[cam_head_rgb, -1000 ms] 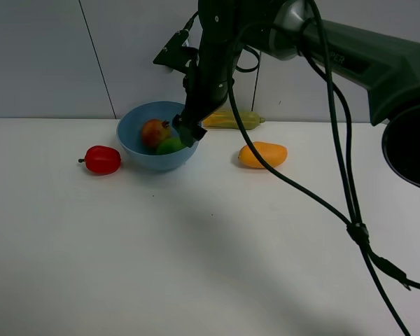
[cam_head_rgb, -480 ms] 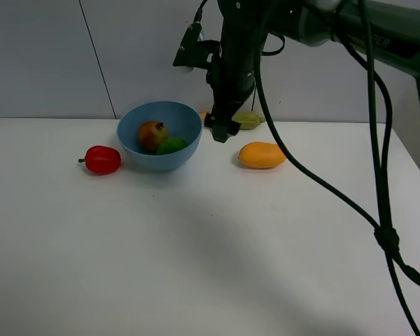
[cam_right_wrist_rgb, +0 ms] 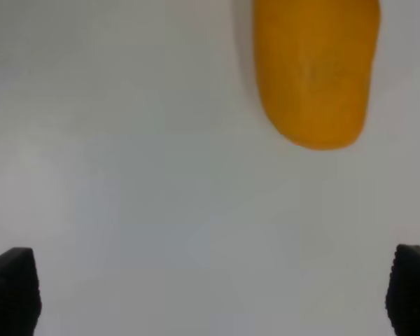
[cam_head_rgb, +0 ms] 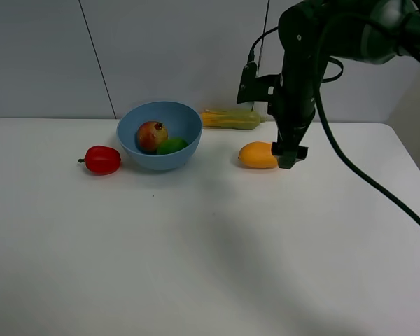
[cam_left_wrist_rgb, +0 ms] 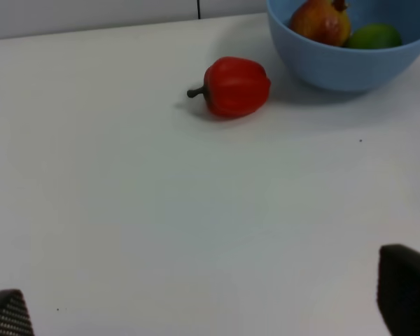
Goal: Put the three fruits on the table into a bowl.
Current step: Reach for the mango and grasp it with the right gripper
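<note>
The light-blue bowl [cam_head_rgb: 159, 134] stands on the white table [cam_head_rgb: 196, 245] and holds the dark-red pomegranate [cam_head_rgb: 151, 134] and the green lime [cam_head_rgb: 171, 146]; they also show in the left wrist view: bowl [cam_left_wrist_rgb: 343, 63], pomegranate [cam_left_wrist_rgb: 322, 19], lime [cam_left_wrist_rgb: 372, 36]. The orange-yellow mango [cam_head_rgb: 257, 155] lies on the table right of the bowl, and shows at the top of the right wrist view [cam_right_wrist_rgb: 313, 70]. My right gripper [cam_head_rgb: 288, 157] hangs open and empty just over the mango's right end. My left gripper [cam_left_wrist_rgb: 210, 311] is open and empty over bare table, out of the exterior view.
A small red pepper [cam_head_rgb: 102, 159] with a dark stem lies left of the bowl, also in the left wrist view [cam_left_wrist_rgb: 235, 87]. A yellow-green corn cob [cam_head_rgb: 231, 119] lies at the back near the wall. The right arm's cables [cam_head_rgb: 378, 196] hang over the table's right side.
My right gripper has left the bowl, where it let go of the lime, and swung right and down to the mango. The lime now rests in the bowl.
</note>
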Tool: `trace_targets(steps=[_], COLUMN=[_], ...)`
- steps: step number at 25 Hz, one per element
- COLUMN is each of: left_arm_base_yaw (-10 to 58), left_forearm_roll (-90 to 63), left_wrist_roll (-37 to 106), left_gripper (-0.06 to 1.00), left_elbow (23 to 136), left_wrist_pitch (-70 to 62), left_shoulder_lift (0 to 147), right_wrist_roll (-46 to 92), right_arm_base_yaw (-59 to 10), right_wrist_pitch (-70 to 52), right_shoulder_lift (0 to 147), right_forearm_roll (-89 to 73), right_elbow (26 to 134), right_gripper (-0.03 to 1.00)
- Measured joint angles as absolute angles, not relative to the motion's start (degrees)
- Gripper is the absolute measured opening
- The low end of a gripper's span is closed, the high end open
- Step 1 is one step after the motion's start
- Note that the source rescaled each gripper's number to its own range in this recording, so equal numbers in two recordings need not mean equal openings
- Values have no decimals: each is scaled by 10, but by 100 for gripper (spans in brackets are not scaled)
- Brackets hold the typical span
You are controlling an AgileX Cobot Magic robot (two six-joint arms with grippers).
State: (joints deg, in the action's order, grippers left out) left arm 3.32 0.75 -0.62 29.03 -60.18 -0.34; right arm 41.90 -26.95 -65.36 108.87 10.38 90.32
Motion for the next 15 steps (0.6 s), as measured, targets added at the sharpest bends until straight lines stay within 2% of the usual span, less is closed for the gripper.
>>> trace_targets(steps=[4, 15], left_arm_base_yaw=[33, 33], left_forearm_roll=[7, 7], left_wrist_roll=[-6, -6], left_gripper=[98, 99], left_elbow=[290, 290], left_wrist_pitch=[-602, -602], left_shoulder_lift=[-3, -3], right_wrist_roll=[427, 449], right_arm_base_yaw=[-248, -237], right_wrist_pitch=[-598, -542], right_shoulder_lift=[1090, 1183], right_forearm_roll=[104, 85], right_elbow=[903, 900], right_gripper=[100, 100])
